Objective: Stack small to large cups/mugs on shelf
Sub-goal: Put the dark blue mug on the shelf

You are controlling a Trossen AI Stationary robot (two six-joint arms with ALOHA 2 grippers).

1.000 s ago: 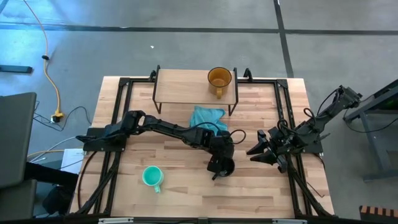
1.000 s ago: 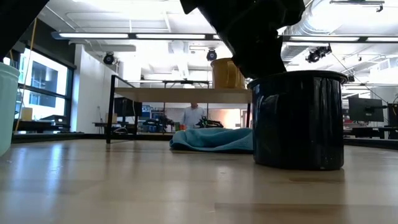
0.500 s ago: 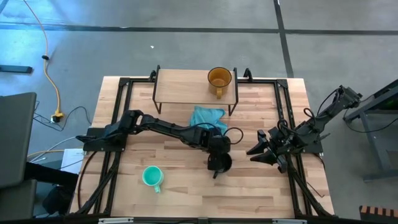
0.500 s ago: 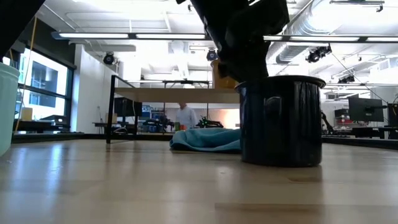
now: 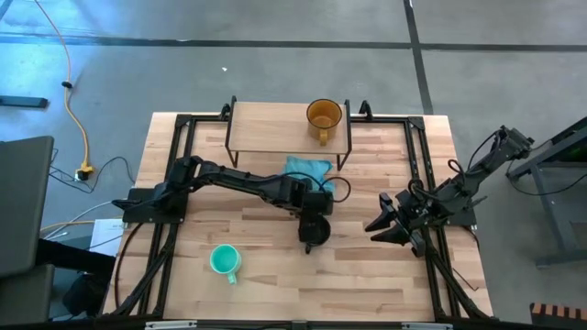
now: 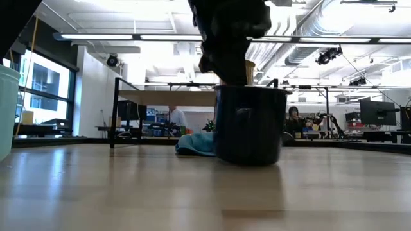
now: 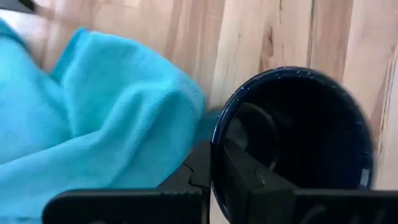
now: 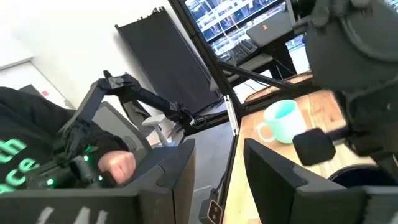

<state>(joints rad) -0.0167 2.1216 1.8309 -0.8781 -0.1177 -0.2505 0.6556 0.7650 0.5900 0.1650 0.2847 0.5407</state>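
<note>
My left gripper (image 5: 312,229) is shut on the dark navy mug (image 5: 311,235), which stands upright near the table's middle, just near of the light blue cloth (image 5: 301,170). The low view shows that mug (image 6: 249,125) with the gripper above it. The amber mug (image 5: 323,116) stands on the right end of the shelf (image 5: 266,128). On the tabletop, toward the near left, stands the teal mug (image 5: 224,261). My right gripper (image 5: 381,225) is open over the table's right side and touches nothing. My left gripper holds the navy mug by its rim (image 7: 219,134) on the side toward the cloth. One finger (image 7: 252,180) is inside the mug and the other (image 7: 186,177) outside. The fingers come from above, pointing down. The mug is upright; whether its base touches the table I cannot tell.
The cloth (image 7: 81,112) lies crumpled between the navy mug and the shelf's thin black legs (image 6: 116,112). Black frame rails run along the table's left and right sides (image 5: 420,156). A person in a dark shirt (image 8: 37,155) shows beyond the table.
My left gripper has carried the navy mug toward the table's left and far edge, closer to the cloth. The mug has stayed upright in the same hold.
</note>
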